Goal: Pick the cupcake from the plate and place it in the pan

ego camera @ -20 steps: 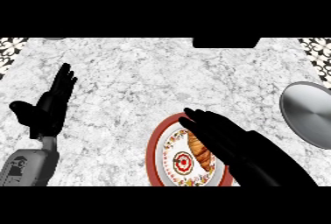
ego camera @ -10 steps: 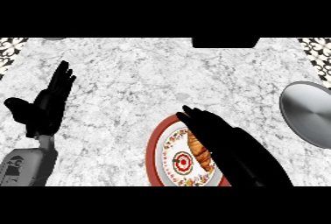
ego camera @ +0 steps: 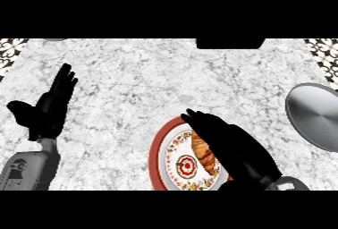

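left hand [ego camera: 48,109]: open, fingers up, resting at view's left | right hand [ego camera: 228,145]: fingers apparently straight, palm down, low centre-right

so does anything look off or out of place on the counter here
One thing: the food on the plate looks like a golden croissant, not a cupcake. It lies partly under the right hand. Nothing looks spilled or damaged. The pan sits at the right edge, and the left hand rests open at the left.

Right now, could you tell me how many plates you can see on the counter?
1. The red-rimmed plate lies near the lower middle, partly under the right hand. The grey pan at the right edge is no plate. Nothing else plate-like shows.
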